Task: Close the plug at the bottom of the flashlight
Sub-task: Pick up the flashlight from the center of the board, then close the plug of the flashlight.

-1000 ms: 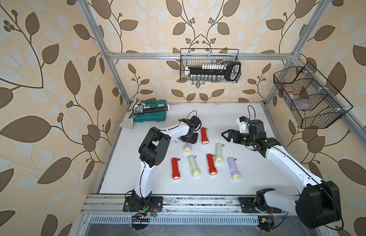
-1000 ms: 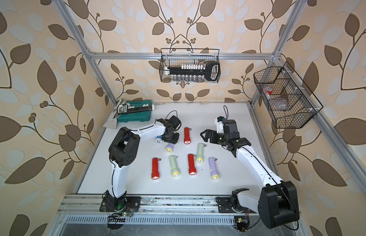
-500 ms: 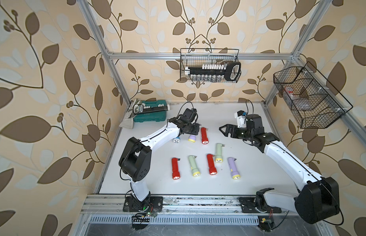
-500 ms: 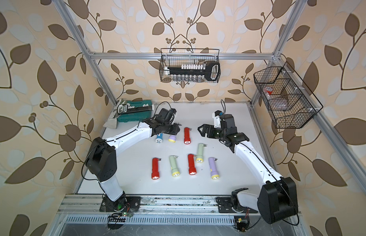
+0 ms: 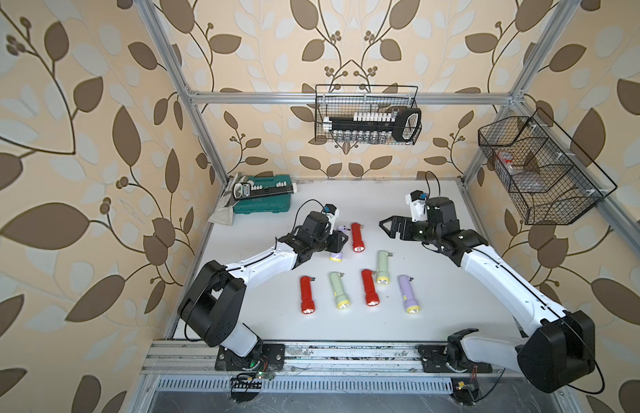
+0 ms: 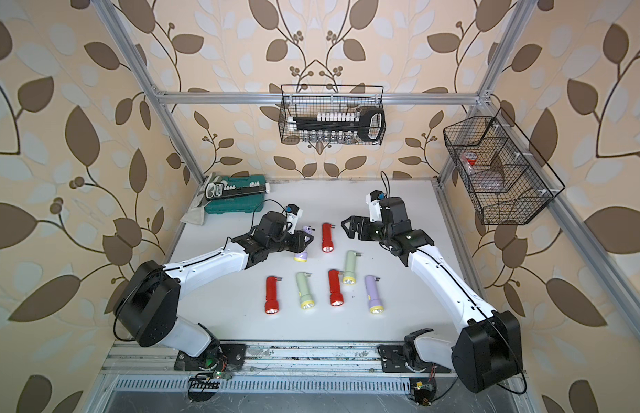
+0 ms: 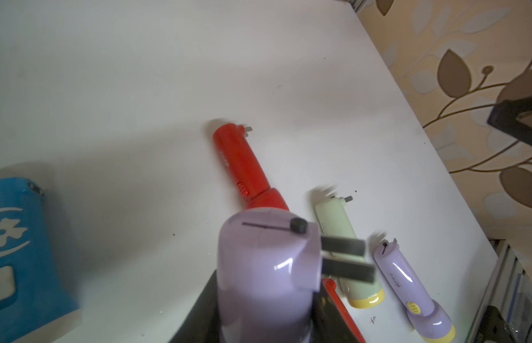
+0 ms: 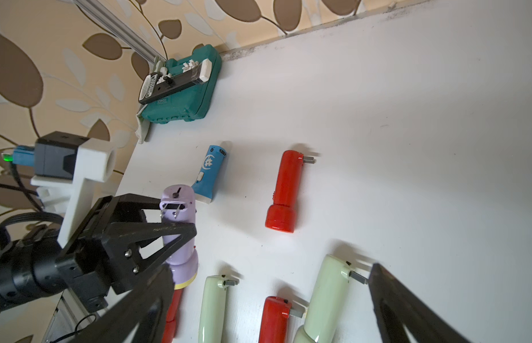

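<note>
The lilac flashlight (image 7: 258,267) is clamped across its body by the left pincer (image 5: 339,239), left of centre in both top views. Its two plug prongs (image 7: 342,246) are seen folded out from the tail end. The right pincer (image 5: 384,226) is held right of centre over the table (image 5: 436,321), jaws apart and nothing between them.

At top centre, a wire basket (image 5: 365,86) is hung on the back wall. A black rail (image 5: 365,123) set with white pieces is lodged in it, above a row of small metal cylinders.

At upper right, a divided side basket (image 5: 561,203) is fixed. A small red-and-white thing (image 6: 468,157) is seen in its upper compartment, too small to be named.

At the table's upper left a closed green case (image 5: 263,207) is placed on a pale cloth (image 5: 222,214), with a second black rail (image 5: 264,186) laid on its lid.

A red flashlight (image 5: 357,237) is laid just beside the held one, and a blue flashlight (image 8: 209,172) is shown near it in the right wrist view.
</note>
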